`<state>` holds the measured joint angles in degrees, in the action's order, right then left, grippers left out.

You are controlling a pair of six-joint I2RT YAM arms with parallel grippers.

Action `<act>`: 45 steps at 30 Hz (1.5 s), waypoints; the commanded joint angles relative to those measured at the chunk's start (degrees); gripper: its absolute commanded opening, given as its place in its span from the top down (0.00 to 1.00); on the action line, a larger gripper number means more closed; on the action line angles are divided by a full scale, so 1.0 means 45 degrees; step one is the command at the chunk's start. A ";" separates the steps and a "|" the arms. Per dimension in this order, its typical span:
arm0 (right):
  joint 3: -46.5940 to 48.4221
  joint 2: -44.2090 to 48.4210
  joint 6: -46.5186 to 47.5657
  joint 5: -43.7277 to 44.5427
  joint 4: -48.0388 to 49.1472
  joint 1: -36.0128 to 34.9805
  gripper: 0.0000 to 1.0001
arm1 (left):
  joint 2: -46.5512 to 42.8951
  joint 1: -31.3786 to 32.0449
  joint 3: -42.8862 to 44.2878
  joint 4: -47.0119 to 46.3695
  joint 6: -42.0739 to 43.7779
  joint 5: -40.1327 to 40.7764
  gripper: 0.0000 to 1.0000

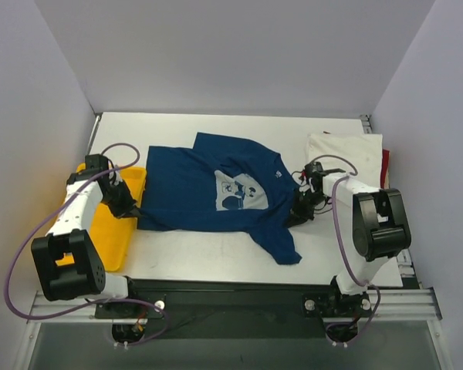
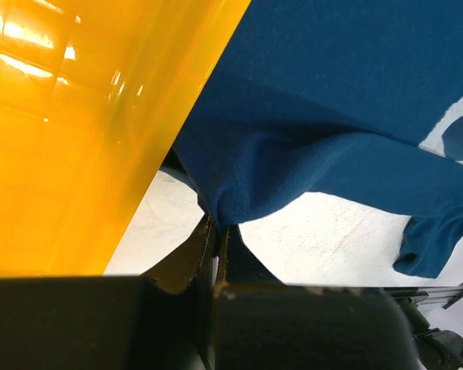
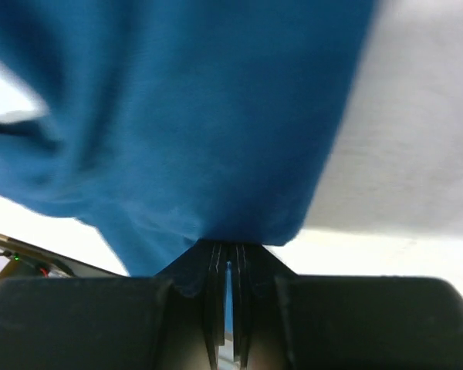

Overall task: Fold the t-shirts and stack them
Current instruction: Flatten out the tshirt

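The navy blue t-shirt with a light print lies spread over the middle of the table, one sleeve hanging toward the front. My left gripper is shut on its left edge beside the yellow tray. My right gripper is shut on its right edge. A folded cream-white t-shirt lies at the back right, with a red t-shirt showing under its right side.
The yellow plastic tray sits at the table's left edge, right next to my left gripper, and fills the left of the left wrist view. White walls enclose the table on three sides.
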<state>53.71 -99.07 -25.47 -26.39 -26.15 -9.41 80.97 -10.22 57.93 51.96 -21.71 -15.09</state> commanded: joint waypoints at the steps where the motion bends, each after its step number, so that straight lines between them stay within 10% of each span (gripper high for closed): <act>1: 0.0758 0.1382 -0.0120 -0.0345 -0.0339 -0.0214 1.00 | 0.0054 -0.0092 0.1070 -0.0434 0.0314 -0.0279 1.00; 19: 0.5229 0.6487 0.0388 -0.1205 -0.7332 -0.0331 1.00 | 0.0502 -0.1479 0.2946 -0.0551 0.0255 -0.0923 1.00; 28: 0.6285 0.2709 0.1129 0.0042 -0.5832 0.0137 1.00 | 0.1399 -0.1558 0.2966 -0.1117 0.0197 -0.1489 1.00; 31: 0.6890 0.0405 0.1207 0.0902 -0.4757 0.0391 0.56 | 0.1830 -0.1519 0.2811 -0.1410 0.0196 -0.1704 1.00; 36: 0.6274 -0.0662 0.1189 0.1177 -0.4249 0.0431 0.28 | 0.2222 -0.1285 0.2712 -0.1587 0.0411 -0.2154 1.00; 45: 0.0919 0.2404 0.0545 0.0728 -0.2492 0.0255 0.46 | 0.2007 -0.0933 0.2322 -0.1685 0.0372 -0.2095 1.00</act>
<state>62.46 -92.12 -21.61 -22.55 -39.13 -7.64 91.22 -14.37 68.53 46.00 -20.78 -23.27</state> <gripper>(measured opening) 0.569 0.040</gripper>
